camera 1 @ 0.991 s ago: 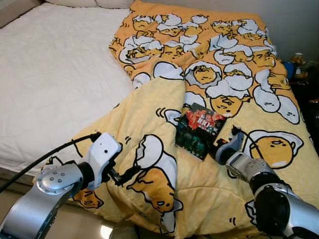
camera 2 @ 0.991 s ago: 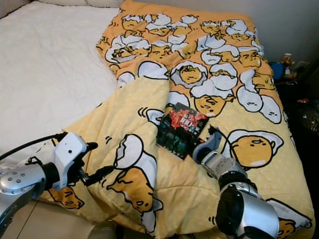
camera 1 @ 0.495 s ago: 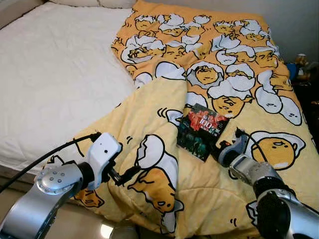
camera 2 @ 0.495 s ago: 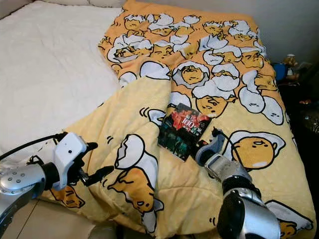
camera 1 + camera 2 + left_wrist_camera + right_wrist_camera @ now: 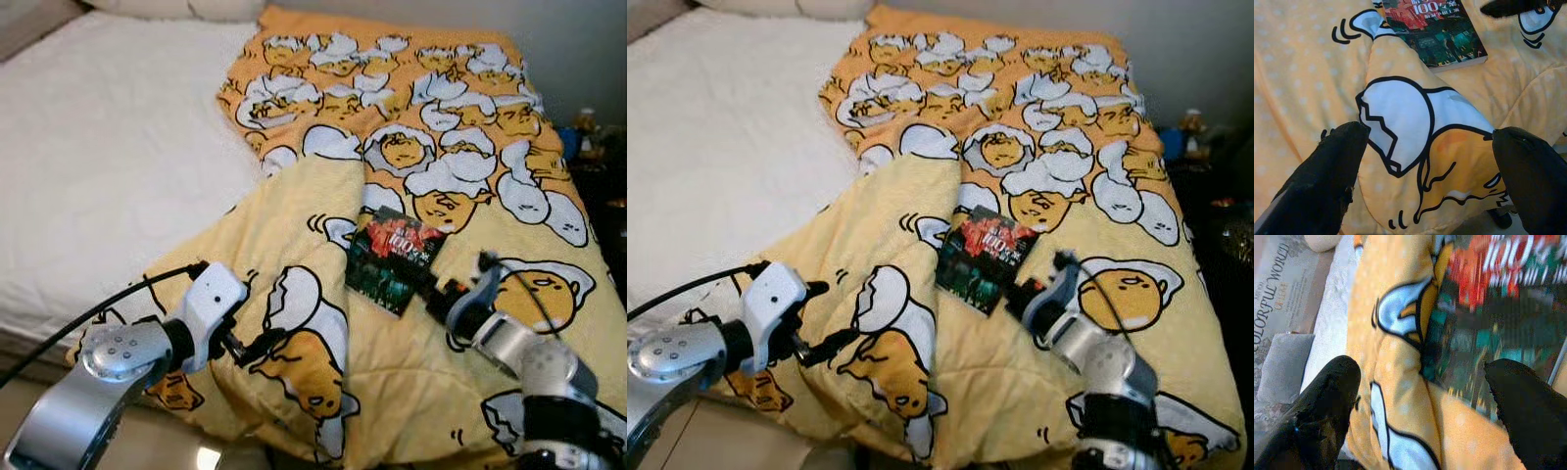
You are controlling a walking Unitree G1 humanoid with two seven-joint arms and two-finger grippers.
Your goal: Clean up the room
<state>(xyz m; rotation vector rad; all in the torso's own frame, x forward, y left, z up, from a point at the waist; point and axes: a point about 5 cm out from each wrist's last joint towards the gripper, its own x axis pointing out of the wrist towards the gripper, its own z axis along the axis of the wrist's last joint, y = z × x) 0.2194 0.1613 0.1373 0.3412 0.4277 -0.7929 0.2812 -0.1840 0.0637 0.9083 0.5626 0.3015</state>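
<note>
Right gripper (image 5: pixel 437 288) has lifted a little since a second ago, black fingertips now just at the book's 4 o'clock corner, fingers apart. Book lies flat on the yellow egg-print duvet (image 5: pixel 294 225), mid-bed. Right wrist view shows its blurred red-green cover (image 5: pixel 1498 308) between the spread fingers (image 5: pixel 1327 396). Left gripper (image 5: pixel 250 345) at 8 o'clock from book, well apart; left wrist view shows its fingers (image 5: pixel 1332 166) wide open over a duvet fold, book (image 5: pixel 1435 29) beyond. White mattress (image 5: pixel 98 166) at 9 o'clock.
</note>
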